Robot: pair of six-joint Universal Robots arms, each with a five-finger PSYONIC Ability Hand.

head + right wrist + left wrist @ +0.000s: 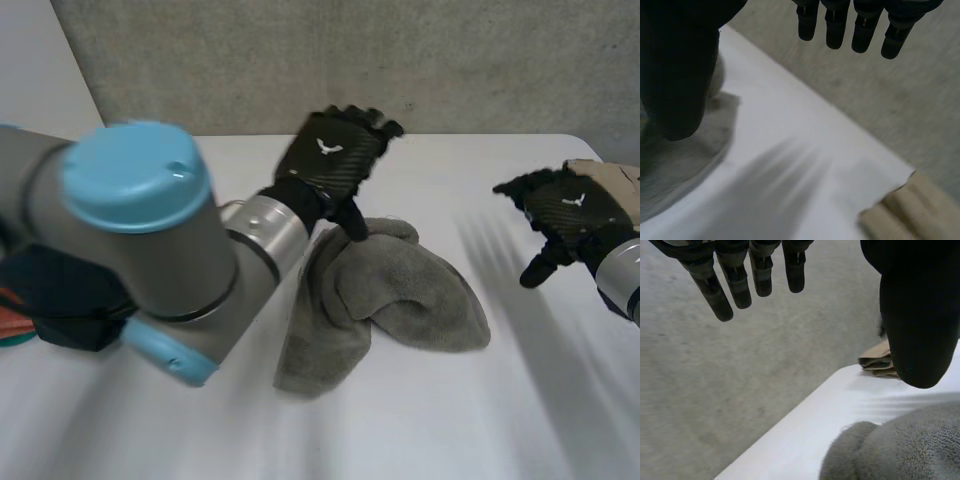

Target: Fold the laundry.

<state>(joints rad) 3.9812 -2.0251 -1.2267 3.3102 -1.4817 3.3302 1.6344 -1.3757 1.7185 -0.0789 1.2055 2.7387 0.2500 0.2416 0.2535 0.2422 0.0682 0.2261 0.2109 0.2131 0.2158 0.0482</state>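
A grey towel lies crumpled in a loose heap in the middle of the white table. My left hand hovers over the towel's far edge with fingers straight and its thumb pointing down at the cloth, holding nothing. In the left wrist view the fingers and thumb stand wide apart above the towel. Apart from the towel, to its right, my right hand is open and empty. Its own view shows straight fingers, the thumb and the towel's edge.
A folded beige cloth lies at the table's far right corner, behind the right hand; it also shows as beige cloth and beige cloth. Dark and coloured laundry sits at the left, under my left arm.
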